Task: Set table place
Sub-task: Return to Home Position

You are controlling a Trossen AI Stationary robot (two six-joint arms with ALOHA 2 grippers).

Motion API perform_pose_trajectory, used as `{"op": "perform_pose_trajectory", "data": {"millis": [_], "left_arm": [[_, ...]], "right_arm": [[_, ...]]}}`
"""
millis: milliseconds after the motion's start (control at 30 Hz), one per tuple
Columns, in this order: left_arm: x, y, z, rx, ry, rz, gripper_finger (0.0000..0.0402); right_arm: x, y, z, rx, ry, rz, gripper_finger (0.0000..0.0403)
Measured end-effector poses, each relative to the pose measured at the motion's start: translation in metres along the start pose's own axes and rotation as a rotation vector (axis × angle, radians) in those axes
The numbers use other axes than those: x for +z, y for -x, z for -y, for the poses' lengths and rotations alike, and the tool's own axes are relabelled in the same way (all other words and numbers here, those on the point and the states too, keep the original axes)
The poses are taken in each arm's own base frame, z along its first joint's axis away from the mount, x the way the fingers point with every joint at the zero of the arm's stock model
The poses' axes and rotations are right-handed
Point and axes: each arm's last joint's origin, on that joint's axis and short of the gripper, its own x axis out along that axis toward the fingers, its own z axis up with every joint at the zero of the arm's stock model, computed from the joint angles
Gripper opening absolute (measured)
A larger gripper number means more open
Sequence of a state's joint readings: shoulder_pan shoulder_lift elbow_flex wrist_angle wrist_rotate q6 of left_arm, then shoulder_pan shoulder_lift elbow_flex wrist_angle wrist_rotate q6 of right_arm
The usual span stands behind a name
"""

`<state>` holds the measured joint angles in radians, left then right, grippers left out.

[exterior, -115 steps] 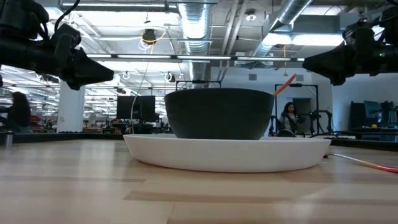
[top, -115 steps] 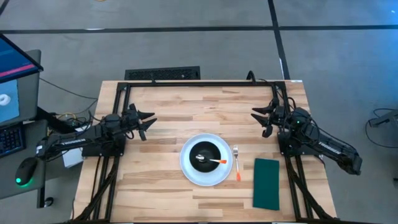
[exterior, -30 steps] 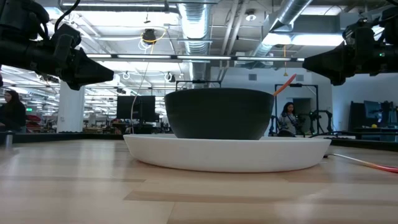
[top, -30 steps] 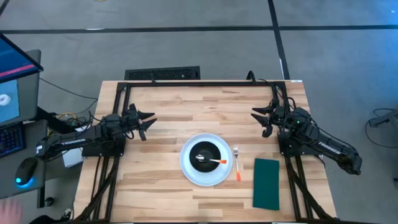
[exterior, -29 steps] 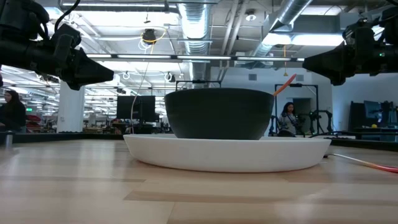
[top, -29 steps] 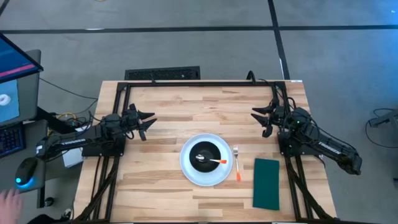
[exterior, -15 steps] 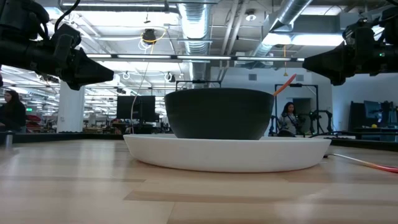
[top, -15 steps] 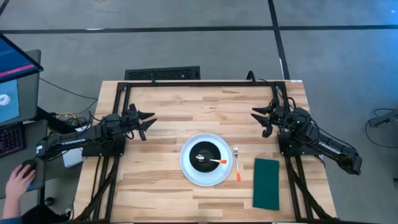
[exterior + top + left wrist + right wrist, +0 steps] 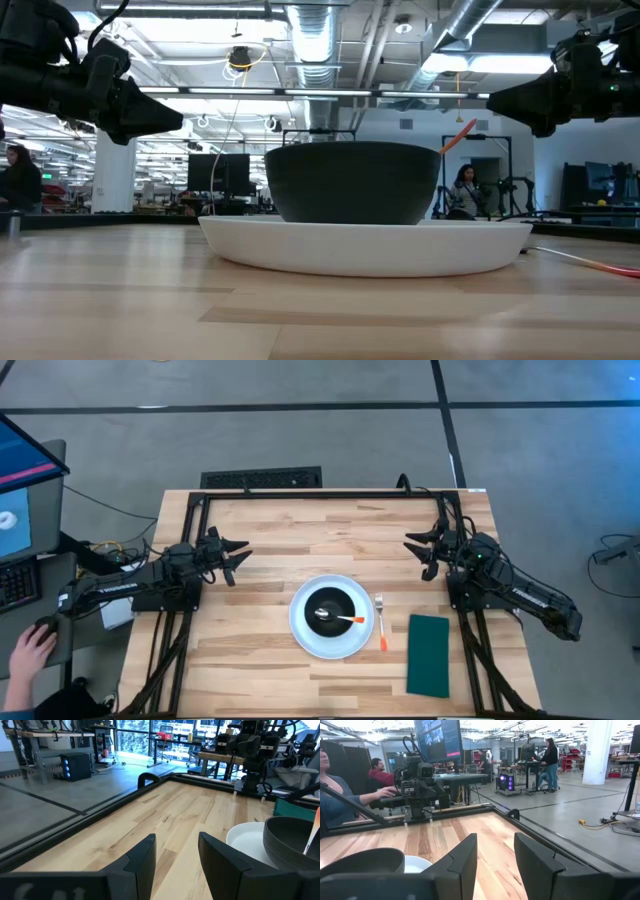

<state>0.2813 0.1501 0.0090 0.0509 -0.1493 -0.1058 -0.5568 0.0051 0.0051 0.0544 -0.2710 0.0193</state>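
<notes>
A large white plate point(image 9: 303, 632) lies on the table near its front middle, with a small black bowl point(image 9: 330, 603) standing on it. A spoon point(image 9: 340, 618) with an orange handle end leans in the bowl. A fork point(image 9: 381, 622) lies on the table right of the plate, and a dark green napkin point(image 9: 429, 655) lies flat right of the fork. My left gripper point(image 9: 243, 556) is open and empty above the table's left side. My right gripper point(image 9: 410, 547) is open and empty above the right side.
A black frame point(image 9: 330, 494) runs along the table's far edge and sides. A person's hand point(image 9: 30, 650) rests on a mouse at a desk left of the table. Bare wood lies between the two grippers and along the front left.
Both arms have kept still. A person's hand has come into view at the desk left of the table and reached the mouse.
</notes>
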Motion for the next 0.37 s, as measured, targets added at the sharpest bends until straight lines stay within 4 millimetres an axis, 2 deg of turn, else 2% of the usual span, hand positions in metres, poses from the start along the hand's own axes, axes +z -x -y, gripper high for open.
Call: {"op": "perform_pose_trajectory", "data": {"millis": [367], "left_arm": [[0.0,0.0,0.0,0.0,0.0,0.0,0.0137]], "right_arm": [[-0.0001,0.0,0.0,0.0,0.0,-0.001,0.0152]]}}
